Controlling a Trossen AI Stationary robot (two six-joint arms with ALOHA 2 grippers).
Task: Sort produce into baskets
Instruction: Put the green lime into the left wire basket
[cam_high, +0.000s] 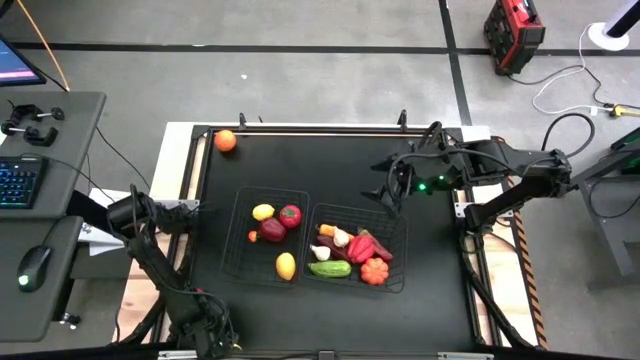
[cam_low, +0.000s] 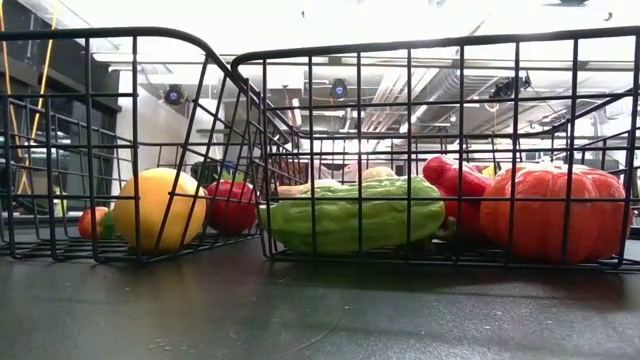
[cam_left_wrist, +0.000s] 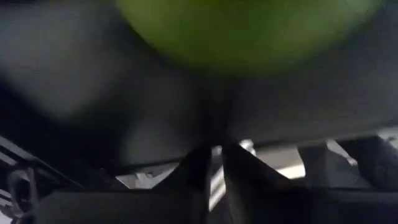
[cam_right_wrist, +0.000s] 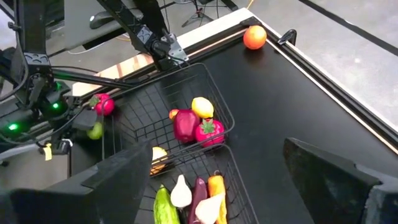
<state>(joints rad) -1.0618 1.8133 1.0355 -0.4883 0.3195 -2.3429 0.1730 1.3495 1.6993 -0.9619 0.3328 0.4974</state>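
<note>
Two black wire baskets sit side by side mid-table. The left basket (cam_high: 238, 250) holds two yellow lemons (cam_high: 286, 265) and red fruit (cam_high: 290, 215). The right basket (cam_high: 392, 228) holds a green cucumber (cam_high: 330, 268), red peppers (cam_high: 362, 247), white garlic (cam_high: 341, 237) and a small orange pumpkin (cam_high: 374, 270). An orange (cam_high: 225, 140) lies on the table's far left corner. My right gripper (cam_high: 386, 196) hovers open and empty over the right basket's far edge. My left gripper (cam_high: 127, 212) waits over the table's near left corner, its fingers (cam_left_wrist: 199, 168) together.
The right wrist view shows a small red thing (cam_right_wrist: 103, 104) and a green thing (cam_right_wrist: 94, 130) beside the left arm, on the table. A blurred green shape (cam_left_wrist: 249, 31) fills the far part of the left wrist view. Bare black tabletop (cam_high: 430, 290) lies around the baskets.
</note>
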